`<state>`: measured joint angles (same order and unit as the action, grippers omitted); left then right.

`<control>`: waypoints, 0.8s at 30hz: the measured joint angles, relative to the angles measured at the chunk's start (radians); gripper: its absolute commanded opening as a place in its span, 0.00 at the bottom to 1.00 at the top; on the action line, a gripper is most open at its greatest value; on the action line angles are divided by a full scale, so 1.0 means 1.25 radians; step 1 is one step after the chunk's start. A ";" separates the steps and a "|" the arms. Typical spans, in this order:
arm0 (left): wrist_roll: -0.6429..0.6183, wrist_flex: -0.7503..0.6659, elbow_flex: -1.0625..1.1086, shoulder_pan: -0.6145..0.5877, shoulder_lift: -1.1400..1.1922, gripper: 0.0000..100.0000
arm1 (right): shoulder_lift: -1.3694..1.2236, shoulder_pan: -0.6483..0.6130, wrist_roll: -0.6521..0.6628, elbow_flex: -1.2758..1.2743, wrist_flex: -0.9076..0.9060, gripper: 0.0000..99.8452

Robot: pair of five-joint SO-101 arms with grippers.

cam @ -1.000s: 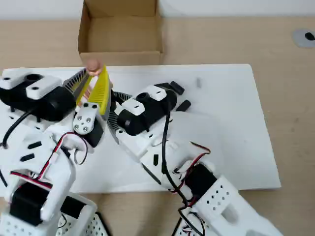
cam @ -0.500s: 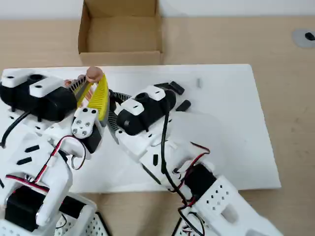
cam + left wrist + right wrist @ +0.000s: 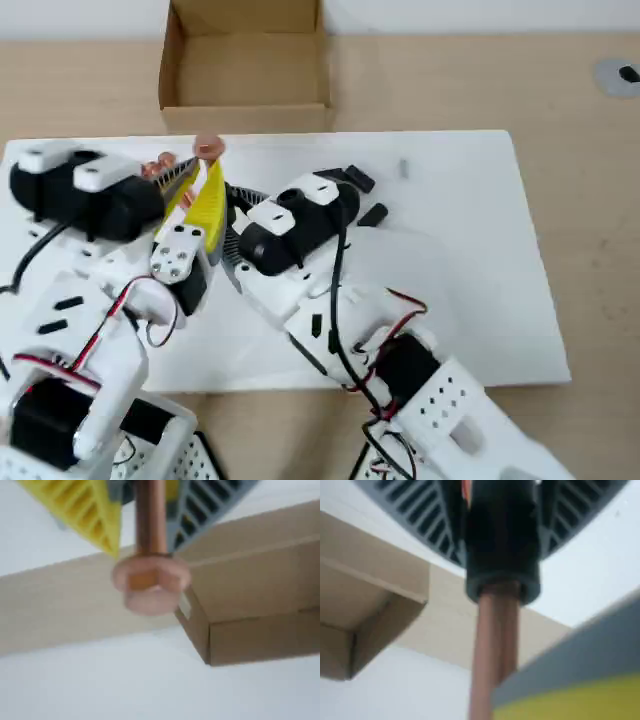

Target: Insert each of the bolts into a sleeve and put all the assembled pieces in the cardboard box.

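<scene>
Left gripper (image 3: pixel 144 542) clamping the bolt (image 3: pixel 150 581) has just shifted slightly toward the right gripper. Its shank's now in the sleeve (image 3: pixel 503 555) that the right gripper (image 3: pixel 501 515) pinches (only the tip, I'd guess).

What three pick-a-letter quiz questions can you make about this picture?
1. Where is the box?
A. on the mat
B. in a gripper
C. past the mat's far edge

2. What colour is the bolt?
A. blue
B. copper
C. green

3. What is the left gripper doing?
A. shut on the bolt
B. open, empty
C. shut on the box

Answers:
1 C, it sits on the bare table beyond the mat.
2 B, its shaft and head look coppery.
3 A, it clamps the bolt's shaft.
</scene>
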<state>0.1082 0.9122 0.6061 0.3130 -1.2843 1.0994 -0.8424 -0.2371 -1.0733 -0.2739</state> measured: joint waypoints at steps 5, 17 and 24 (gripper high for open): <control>0.000 0.000 0.000 0.000 0.000 0.11 | 0.000 0.000 0.000 0.000 0.000 0.01; -0.009 0.093 -0.072 -0.060 0.002 0.19 | -0.001 0.000 0.002 -0.004 -0.001 0.01; -0.001 0.164 -0.191 -0.131 0.069 0.20 | -0.001 -0.001 0.014 -0.002 0.000 0.01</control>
<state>0.1066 1.1178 0.3667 0.1488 -1.1983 1.0978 -0.8439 -0.2202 -1.0764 -0.2739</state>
